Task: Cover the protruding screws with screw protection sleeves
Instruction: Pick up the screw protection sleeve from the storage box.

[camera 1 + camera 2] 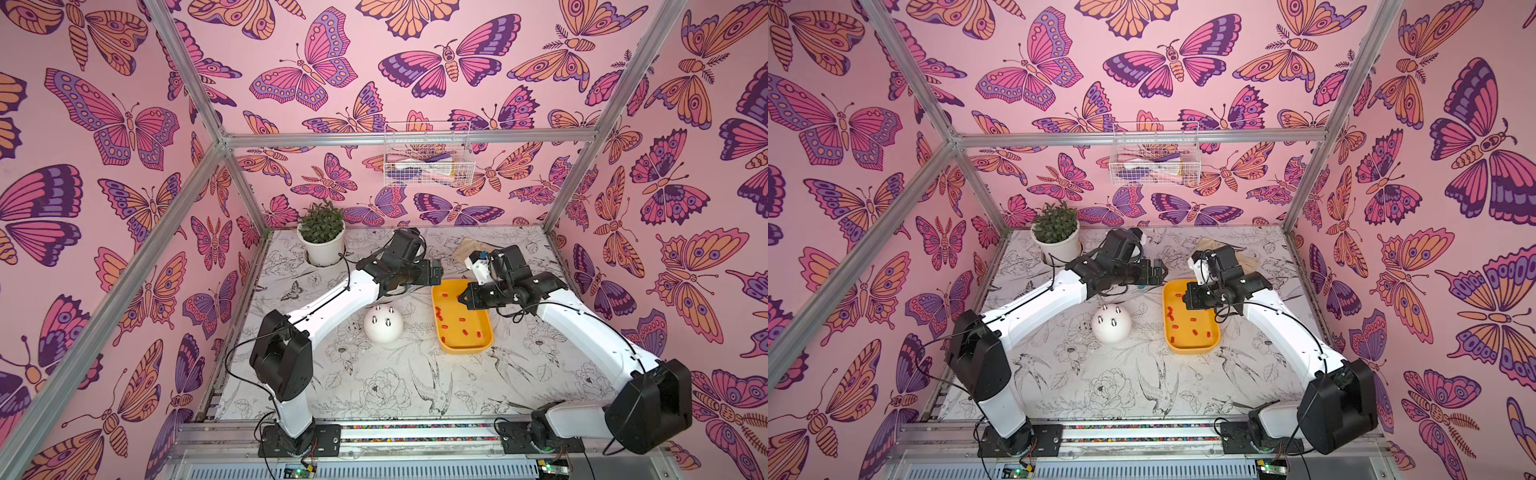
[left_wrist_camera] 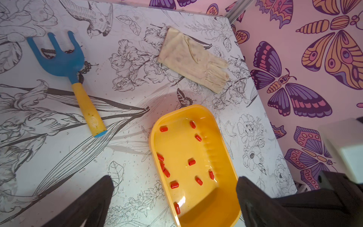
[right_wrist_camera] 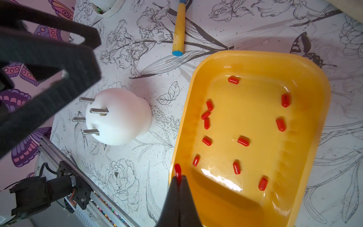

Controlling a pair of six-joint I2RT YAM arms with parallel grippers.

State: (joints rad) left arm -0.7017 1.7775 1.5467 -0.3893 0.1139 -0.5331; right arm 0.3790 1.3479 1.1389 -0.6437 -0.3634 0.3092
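Evidently right gripper clamped on one red sleeve at yellow tray rim; others loose inside. Left gripper spread, empty. Sleeve likely light, soft, squashable: pinch closed end, mouth toward bare studs on white dome beside tray.

Both top views sit high above the arms' base end. They look steeply down and forward over the table to the back wall, so you get the whole workspace, small and far off, with near-identical framing.

Your left wrist view rides close over the table. It faces the yellow tray, blue rake, glove and side wall.

Your right wrist view is nearer still, looking down over the tray toward the white dome.

The wrist views share the tray, its screw protection sleeves and the rake's handle.
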